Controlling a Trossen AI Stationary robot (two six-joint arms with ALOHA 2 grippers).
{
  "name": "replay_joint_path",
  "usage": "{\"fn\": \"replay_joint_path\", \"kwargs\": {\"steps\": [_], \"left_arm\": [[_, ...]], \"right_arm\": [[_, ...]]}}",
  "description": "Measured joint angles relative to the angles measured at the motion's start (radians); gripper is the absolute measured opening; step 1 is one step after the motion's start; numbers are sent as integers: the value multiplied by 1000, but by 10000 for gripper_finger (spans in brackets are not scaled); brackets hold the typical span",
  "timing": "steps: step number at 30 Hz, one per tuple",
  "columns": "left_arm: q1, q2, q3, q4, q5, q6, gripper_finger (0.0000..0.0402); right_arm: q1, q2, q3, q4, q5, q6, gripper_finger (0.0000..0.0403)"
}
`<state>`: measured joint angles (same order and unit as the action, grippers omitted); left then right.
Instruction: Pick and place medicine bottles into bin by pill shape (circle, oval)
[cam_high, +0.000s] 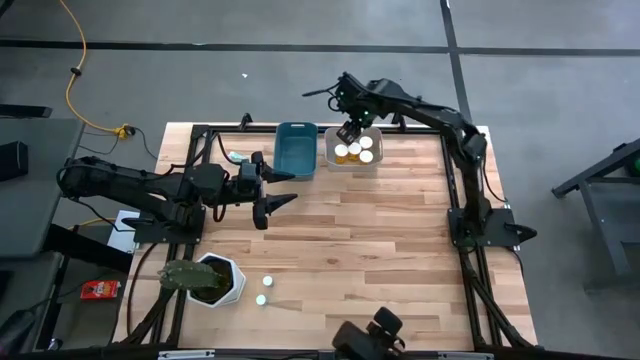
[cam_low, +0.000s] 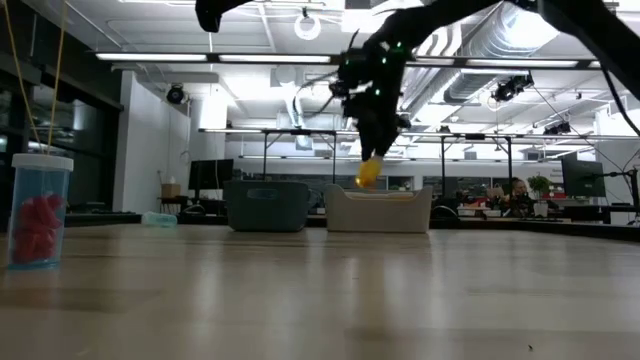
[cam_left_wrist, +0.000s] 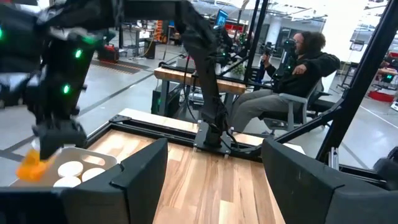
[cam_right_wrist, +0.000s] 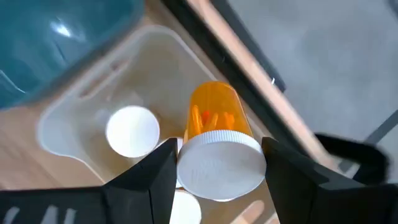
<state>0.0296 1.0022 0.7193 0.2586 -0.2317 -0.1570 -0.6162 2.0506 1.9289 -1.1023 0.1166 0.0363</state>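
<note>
Right now the right gripper (cam_high: 349, 133) hangs over the far left corner of the white bin (cam_high: 372, 162), at the far middle of the table (cam_high: 380, 240). Its fingers (cam_right_wrist: 149, 180) are closed partway on a medicine bottle (cam_right_wrist: 214, 140), one on each side of the white cap (cam_right_wrist: 219, 165); orange body, pills showing inside. In the low view the bottle (cam_low: 368, 172) sits just above the white bin's rim (cam_low: 380, 196), not touching it. Bottles already in the bin: white caps up, one cap (cam_right_wrist: 132, 130) just beside the held bottle, more (cam_high: 361, 149) packed toward the bin's right side. Blue bin (cam_high: 296, 148) sits just off the white bin on its left.

Left gripper (cam_high: 278, 188) waits near the blue bin's near edge, fingers (cam_left_wrist: 140, 180) spread wide, nothing held.

Two loose bottles (cam_high: 264, 290) stand near the near left of the table, just right of the white plant pot (cam_high: 222, 281). One with red pills (cam_low: 38, 210) stands upright close to the low camera. A person sits in a chair (cam_left_wrist: 283, 81) beyond the table.
</note>
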Motion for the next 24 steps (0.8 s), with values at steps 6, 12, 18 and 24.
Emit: {"fn": "replay_joint_path", "kwargs": {"steps": [6, 12, 18, 24], "left_arm": [[0, 0, 0, 0, 0, 0, 248], [0, 0, 0, 0, 0, 0, 248], [0, 0, 0, -1, 0, -22, 248], [-1, 0, 0, -1, 0, -24, 248]], "right_arm": [[0, 65, 1, -11, 2, 17, 186], [-2, 87, 1, -26, 1, 77, 186], [-18, 89, 1, -50, -21, 134, 186], [-25, 89, 1, -68, -23, 144, 186]]}}
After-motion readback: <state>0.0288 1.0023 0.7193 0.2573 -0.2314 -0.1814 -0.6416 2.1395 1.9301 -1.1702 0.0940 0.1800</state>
